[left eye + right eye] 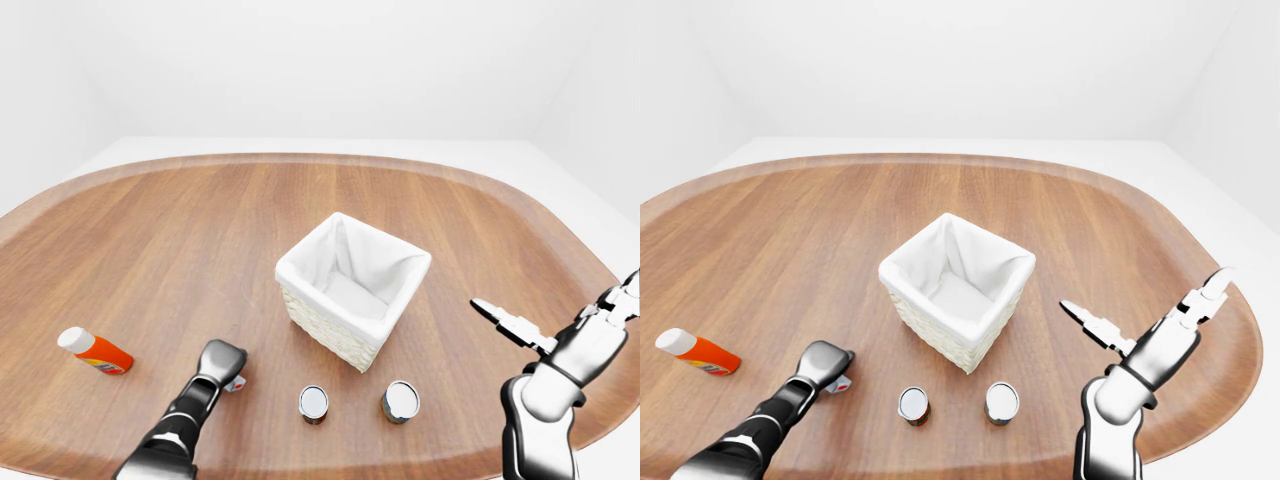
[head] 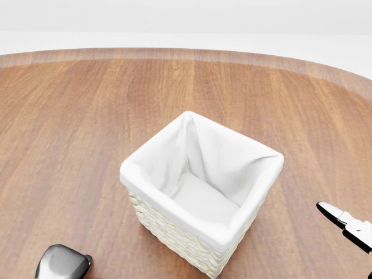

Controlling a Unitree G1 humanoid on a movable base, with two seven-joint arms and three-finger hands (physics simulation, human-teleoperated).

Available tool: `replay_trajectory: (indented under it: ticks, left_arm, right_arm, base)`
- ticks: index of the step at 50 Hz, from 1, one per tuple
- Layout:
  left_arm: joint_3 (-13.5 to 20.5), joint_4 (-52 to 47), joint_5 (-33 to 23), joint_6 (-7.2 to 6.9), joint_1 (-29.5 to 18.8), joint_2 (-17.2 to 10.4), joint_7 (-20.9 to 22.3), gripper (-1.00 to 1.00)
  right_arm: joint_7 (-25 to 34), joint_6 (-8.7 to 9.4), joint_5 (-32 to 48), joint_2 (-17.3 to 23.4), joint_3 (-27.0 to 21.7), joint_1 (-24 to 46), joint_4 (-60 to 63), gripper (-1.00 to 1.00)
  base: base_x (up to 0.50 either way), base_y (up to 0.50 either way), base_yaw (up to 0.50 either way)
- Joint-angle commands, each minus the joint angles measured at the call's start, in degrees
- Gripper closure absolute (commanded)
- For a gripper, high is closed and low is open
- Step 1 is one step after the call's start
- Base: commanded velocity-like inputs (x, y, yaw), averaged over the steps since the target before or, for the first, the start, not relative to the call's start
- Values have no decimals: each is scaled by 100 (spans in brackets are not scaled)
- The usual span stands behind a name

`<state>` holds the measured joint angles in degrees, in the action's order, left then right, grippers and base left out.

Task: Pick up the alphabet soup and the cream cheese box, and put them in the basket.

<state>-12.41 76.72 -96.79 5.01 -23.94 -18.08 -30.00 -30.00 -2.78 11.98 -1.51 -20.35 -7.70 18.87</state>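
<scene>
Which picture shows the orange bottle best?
The left-eye view: the orange bottle lies whole on the table, well inside the picture's left edge. The right-eye view shows it too, but nearer the edge. The head view misses it: only the basket and bits of both hands show there.

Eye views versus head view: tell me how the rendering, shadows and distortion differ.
Left-eye view: wide-angle, the table edge bows into an oval; soft faint shadows under the basket and cans. Head view: tighter, less curvature, everything sharp, no glare; the left robot hand is cropped at the bottom edge.
</scene>
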Motion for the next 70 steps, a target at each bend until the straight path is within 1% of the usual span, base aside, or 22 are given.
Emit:
replay_trajectory:
  ticks: [1, 7, 10, 13, 15, 16, 19, 21, 23, 26, 30, 35, 39, 43, 45, 47, 51, 54, 59, 65, 69, 70]
  left_arm:
    - [-91, 166, -62, -1, 562, -190, 0, 100]
    - [-69, 143, 2, -1, 560, -221, 0, 100]
    - [-79, 109, 26, -1, 573, -244, 0, 100]
    - [-120, -49, 21, -1, 634, -309, 0, 100]
    - [-126, -143, 22, -1, 666, -328, 0, 100]
    - [-128, -297, 25, -1, 726, -363, 0, 100]
    - [-90, -537, 48, -1, 821, -412, 0, 100]
    - [-34, -1129, 119, -1, 1111, -515, 0, 100]
    - [191, -2139, 294, -1, 1577, -619, 0, 100]
    - [462, -3147, 413, -1, 2053, -664, 0, 100]
    - [742, -3678, 436, -1, 2303, -653, 0, 100]
    - [912, -3878, 445, -1, 2406, -641, 0, 100]
    - [1019, -4122, 425, -1, 2487, -622, 0, 100]
    - [1074, -4307, 440, -1, 2545, -594, 0, 100]
    - [1108, -4338, 453, -1, 2549, -584, 0, 100]
    - [1125, -4278, 441, -1, 2517, -572, 0, 100]
    - [1126, -4123, 438, -1, 2430, -552, 0, 100]
    - [1076, -3855, 412, -1, 2279, -523, 0, 100]
    - [1070, -3970, 516, -1, 2310, -517, 0, 100]
    - [1144, -4318, 647, -1, 2432, -487, 0, 100]
    - [1269, -4765, 772, -1, 2577, -438, 0, 100]
    - [1299, -4856, 794, -1, 2606, -425, 0, 100]
  right_arm:
    - [0, 10, 3, 1, 2, 2, 6, -100]
    - [0, -22, -2, 13, -5, 16, -43, -100]
    - [0, 3, 2, 12, 2, 17, -21, -100]
    - [0, -41, 0, 24, -3, 27, -82, -100]
    - [0, 33, 1, 11, 2, 13, 10, -100]
    - [0, -13, -7, 19, -5, 20, -46, -100]
    - [0, -44, -14, 25, -10, 23, -79, -100]
    - [0, -45, -20, 24, -14, 16, -74, -100]
    - [0, -55, -12, 24, -10, 15, -82, -100]
    - [0, 1, -17, 9, -9, -2, -2, -100]
    - [0, -24, -12, 8, -11, 5, -34, -100]
    - [0, 22, -5, -1, -7, -5, 25, -100]
    - [0, -54, -10, 16, -9, 14, -79, -100]
    - [0, 8, -16, 8, -9, 5, -6, -100]
    - [0, -16, -16, 12, -9, 13, -38, -100]
    - [0, 16, -20, 7, -7, 7, 1, -100]
    - [0, -30, -26, 17, -14, 18, -55, -100]
    - [0, -17, -19, 15, -8, 16, -39, -100]
    - [0, -25, -20, 22, -10, 25, -63, -100]
    - [0, -22, -27, 22, -14, 21, -52, -100]
    - [0, -75, -35, 30, -15, 27, -116, -100]
    - [0, -54, -31, 27, -10, 26, -91, -100]
  base:
    - [0, 0, 0]
    - [0, 0, 0]
    - [0, 0, 0]
    - [0, 0, 0]
    - [0, 0, 0]
    - [0, 0, 0]
    - [0, 0, 0]
    - [0, 0, 0]
    - [0, 0, 0]
    - [0, 0, 0]
    - [0, 0, 0]
    - [0, 0, 0]
    - [0, 0, 0]
    - [0, 0, 0]
    - [0, 0, 0]
    - [0, 0, 0]
    - [0, 0, 0]
    - [0, 0, 0]
    - [0, 0, 0]
    - [0, 0, 0]
    - [0, 0, 0]
    - [0, 0, 0]
